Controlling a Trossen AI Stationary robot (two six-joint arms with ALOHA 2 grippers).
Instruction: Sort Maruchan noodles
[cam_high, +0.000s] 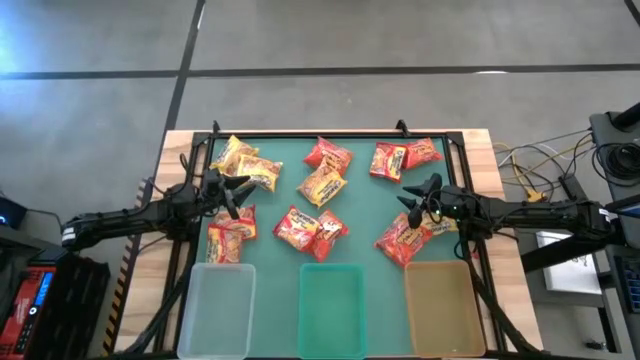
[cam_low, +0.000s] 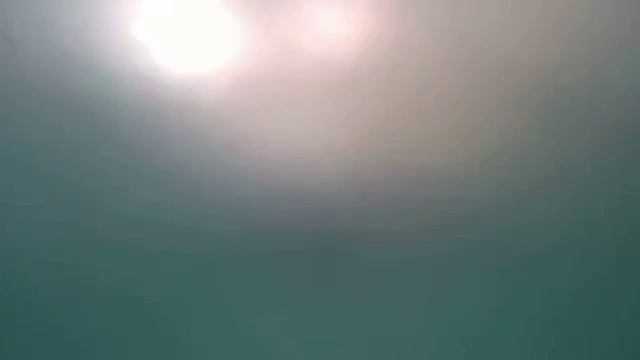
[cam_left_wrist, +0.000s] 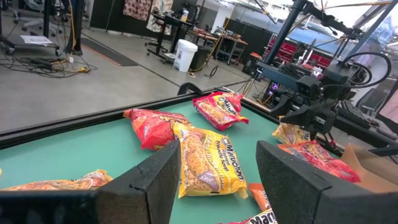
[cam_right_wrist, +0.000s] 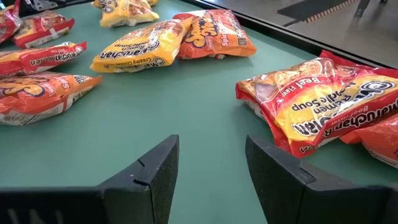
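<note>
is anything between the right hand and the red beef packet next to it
Nothing visible. The right hand is open over bare green mat, and the red beef packet lies just off to one side with a clear gap between. The other packets lie farther away.

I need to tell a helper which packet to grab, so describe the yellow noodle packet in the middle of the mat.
Start at the green tray, the middle of three. Straight up the green mat, past two red packets, lies the yellow packet. It alone is yellow there; a red packet touches its far edge.

Workshop or robotics lab, concrete floor (cam_left_wrist: 93, 81), red tool cabinets (cam_left_wrist: 287, 51), loose cables (cam_high: 535, 165), cluttered workbenches (cam_left_wrist: 180, 22)
</note>
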